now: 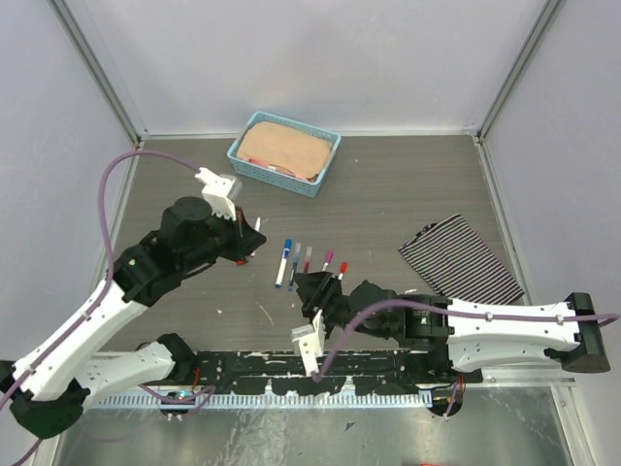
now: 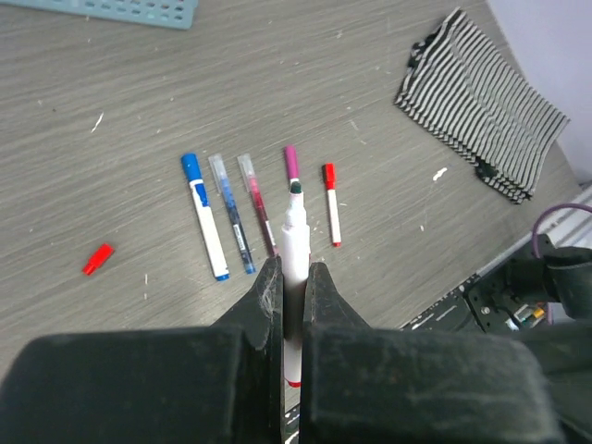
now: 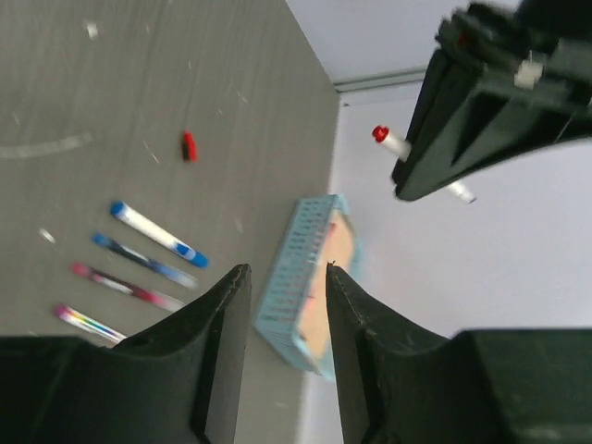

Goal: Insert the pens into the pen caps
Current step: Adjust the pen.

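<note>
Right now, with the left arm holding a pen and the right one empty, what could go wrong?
1. The uncapped pen sticks far out of the left gripper; pushing a cap on could tilt or slide it in the grip.
2. The row of pens lies on the table below; moving too low may scatter them.
3. The loose red cap lies flat and small; the open right gripper might flick it away.
</note>
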`<control>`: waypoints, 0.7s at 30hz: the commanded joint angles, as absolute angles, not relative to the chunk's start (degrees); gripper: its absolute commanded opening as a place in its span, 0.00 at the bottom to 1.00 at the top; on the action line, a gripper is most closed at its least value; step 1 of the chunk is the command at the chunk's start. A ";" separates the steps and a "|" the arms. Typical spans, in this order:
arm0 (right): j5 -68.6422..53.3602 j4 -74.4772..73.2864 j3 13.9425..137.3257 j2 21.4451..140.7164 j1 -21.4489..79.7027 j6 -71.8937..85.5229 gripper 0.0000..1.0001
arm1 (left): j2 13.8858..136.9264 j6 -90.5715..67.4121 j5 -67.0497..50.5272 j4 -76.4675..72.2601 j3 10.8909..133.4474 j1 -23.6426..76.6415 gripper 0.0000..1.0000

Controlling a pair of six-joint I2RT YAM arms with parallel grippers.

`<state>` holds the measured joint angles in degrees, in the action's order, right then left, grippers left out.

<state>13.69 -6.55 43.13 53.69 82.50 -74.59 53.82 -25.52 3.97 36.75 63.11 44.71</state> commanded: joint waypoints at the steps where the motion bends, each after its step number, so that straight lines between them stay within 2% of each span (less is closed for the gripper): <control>1: 13.92 1.58 46.39 52.46 82.79 -37.30 0.43 | 49.68 -22.14 -0.27 36.95 61.81 44.19 0.00; 4: 16.98 4.07 46.65 53.20 82.78 -25.06 0.45 | 47.71 -24.52 -0.80 34.90 60.07 44.23 0.00; 8: 17.78 10.11 46.64 53.95 82.79 -16.97 0.49 | 46.48 -27.64 -4.12 32.00 58.74 44.20 0.00; 13: 34.04 3.20 56.85 61.30 82.75 5.49 0.54 | 43.12 -30.02 -4.57 26.24 54.60 44.21 0.00; 15: 34.55 1.83 59.63 64.04 82.79 13.48 0.54 | 41.71 -30.81 -4.65 23.66 52.52 44.28 0.00; 21: 32.19 11.44 58.91 68.45 82.77 31.64 0.54 | 38.14 -32.54 -6.24 16.80 49.54 44.26 0.00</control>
